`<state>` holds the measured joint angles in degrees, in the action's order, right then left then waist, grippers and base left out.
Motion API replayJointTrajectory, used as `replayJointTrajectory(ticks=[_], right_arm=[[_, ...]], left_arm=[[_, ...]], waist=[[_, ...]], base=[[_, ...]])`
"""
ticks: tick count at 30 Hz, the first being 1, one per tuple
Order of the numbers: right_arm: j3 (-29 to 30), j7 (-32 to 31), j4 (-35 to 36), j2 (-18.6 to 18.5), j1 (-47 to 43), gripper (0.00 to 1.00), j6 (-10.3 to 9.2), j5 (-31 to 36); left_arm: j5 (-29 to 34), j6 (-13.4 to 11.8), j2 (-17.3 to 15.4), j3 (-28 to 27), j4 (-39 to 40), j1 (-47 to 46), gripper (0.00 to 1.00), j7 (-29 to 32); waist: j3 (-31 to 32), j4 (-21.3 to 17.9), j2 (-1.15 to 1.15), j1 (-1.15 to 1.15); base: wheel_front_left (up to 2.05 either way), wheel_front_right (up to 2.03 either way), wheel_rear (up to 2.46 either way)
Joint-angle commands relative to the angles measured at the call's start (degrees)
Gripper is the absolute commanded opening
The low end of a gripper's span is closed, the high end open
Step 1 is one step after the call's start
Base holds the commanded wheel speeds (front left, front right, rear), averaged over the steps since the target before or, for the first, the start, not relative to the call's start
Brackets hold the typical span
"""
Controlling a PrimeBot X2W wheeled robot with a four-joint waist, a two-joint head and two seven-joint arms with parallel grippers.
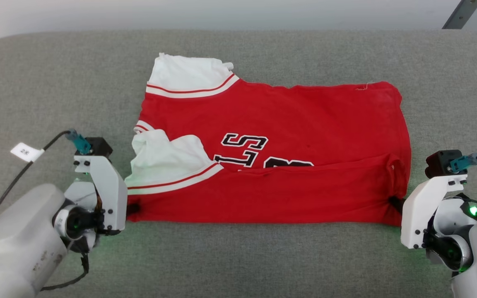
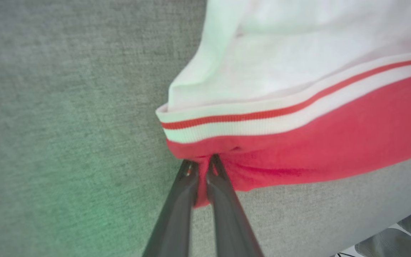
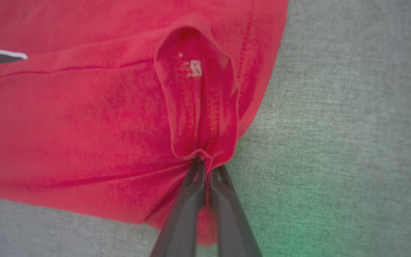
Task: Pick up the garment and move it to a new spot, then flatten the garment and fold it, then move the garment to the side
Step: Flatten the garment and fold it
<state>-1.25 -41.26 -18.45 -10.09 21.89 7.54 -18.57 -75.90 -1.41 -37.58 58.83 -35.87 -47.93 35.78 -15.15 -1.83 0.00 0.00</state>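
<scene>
The red T-shirt (image 1: pixel 304 120) lies sideways in the middle of the grey fabric-covered table (image 1: pixel 238 256), with its sleeves toward the robot's left and its hem toward the right. Its near long edge is folded up over the body, and the fold covers the lower part of the black-and-white lettering (image 1: pixel 244 142). One white sleeve (image 1: pixel 186 74) with red-white stripe trim lies flat at the far left corner; the other (image 1: pixel 164 159) sits rumpled over the near left part. The cloth is mostly smooth, with a pucker at the near right corner.

The left gripper (image 1: pixel 133 208) has its fingers (image 2: pixel 177 214) pressed together on the near left corner of the red cloth, just under the striped trim. The right gripper (image 1: pixel 393 203) has its fingers (image 3: pixel 180 221) closed on the bunched near right corner.

Bare grey fabric surrounds the shirt on every side, broadest to the left and right. A tagged cable (image 1: pixel 26 152) crosses the table beside the left arm
</scene>
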Motion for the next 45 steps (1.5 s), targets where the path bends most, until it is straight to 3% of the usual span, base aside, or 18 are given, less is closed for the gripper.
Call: replayJointTrajectory(ticks=[1, 9, 24, 32, 35, 36, 37, 38, 39, 40, 41, 44, 45], right_arm=[[-0.4, -1.1, -0.9, -0.2, -1.0, 0.0, -0.12, -0.1], [-1.4, -5.1, 3.2, -3.7, -2.0, 0.0, -0.13, -1.6], [-0.4, -14.2, 13.6, -8.9, -8.3, 0.0, -0.13, -4.1], [0.4, -13.6, 14.8, -6.6, -11.7, 0.0, -0.12, -3.2], [-0.4, -12.7, 13.9, -6.0, -11.9, 0.0, -0.12, -3.8], [-0.7, -12.3, 13.6, -6.1, -11.8, 0.06, -0.12, -3.7], [-1.0, -12.1, 13.4, -6.0, -11.6, 0.16, -0.12, -3.8], [-1.2, -11.9, 13.1, -6.0, -11.3, 0.3, -0.12, -4.1], [-1.4, -11.6, 12.9, -6.0, -11.1, 0.46, -0.12, -4.2], [-1.5, -11.4, 12.8, -6.1, -10.8, 0.7, -0.12, -4.3], [-1.7, -11.1, 12.8, -6.2, -10.7, 0.84, -0.12, -4.5], [-1.6, -10.7, 13.3, -6.2, -10.3, 1.0, -0.12, -5.0], [-1.5, -10.7, 13.6, -6.2, -10.2, 1.0, -0.12, -5.2]], left_arm=[[0.5, -0.3, 0.6, 1.0, -0.8, 2.1, 0.0, -0.1], [1.3, -2.0, -3.6, 1.4, 5.5, 2.6, 0.0, 1.3], [3.9, -13.0, -14.2, 3.6, 30.2, 8.1, 0.0, 3.7], [3.5, -15.3, -14.0, 5.1, 33.7, 12.3, 0.0, 2.3], [3.5, -14.8, -13.0, 5.1, 32.2, 13.0, 0.26, 1.2], [3.5, -14.7, -12.7, 5.1, 31.6, 13.0, 0.33, 0.9], [3.5, -14.4, -12.3, 4.9, 31.1, 12.9, 0.5, 0.4], [3.8, -14.0, -12.0, 4.8, 30.6, 12.6, 0.88, 0.0], [4.0, -13.7, -12.0, 4.6, 30.2, 12.3, 1.0, -0.3], [4.2, -13.7, -12.1, 4.6, 29.8, 11.9, 1.0, -0.3], [4.4, -13.3, -12.3, 4.6, 29.7, 11.5, 1.0, -0.3], [5.2, -12.8, -13.3, 4.2, 30.3, 9.9, 1.0, 0.1], [5.5, -12.7, -13.7, 4.1, 30.7, 9.4, 1.0, 0.4]], waist=[[0.2, 0.1, 0.0, 0.0], [2.5, 0.6, 0.0, 0.0], [5.8, 1.2, 0.0, 0.0], [5.4, 0.7, 0.0, 0.0], [5.0, 0.4, 0.0, 0.0], [4.9, 0.3, 0.0, 0.0], [4.8, 0.2, 0.0, 0.0], [4.7, 0.1, 0.0, 0.0], [4.6, 0.0, 0.0, 0.0], [4.6, -0.1, 0.0, 0.0], [4.6, -0.3, 0.0, 0.0], [4.5, -0.8, 0.0, 0.0], [4.6, -1.0, 0.0, 0.0]], base=[[0.0, 0.0, 0.0], [0.0, 0.0, 0.0], [0.0, 0.0, 0.0], [0.0, 0.0, 0.0], [0.0, 0.0, 0.0], [0.0, 0.0, 0.0], [0.0, 0.0, 0.0], [0.0, 0.0, 0.0], [0.0, 0.0, 0.0], [0.0, 0.0, 0.0], [0.0, 0.0, 0.0], [0.0, 0.0, 0.0], [0.0, 0.0, 0.0]])
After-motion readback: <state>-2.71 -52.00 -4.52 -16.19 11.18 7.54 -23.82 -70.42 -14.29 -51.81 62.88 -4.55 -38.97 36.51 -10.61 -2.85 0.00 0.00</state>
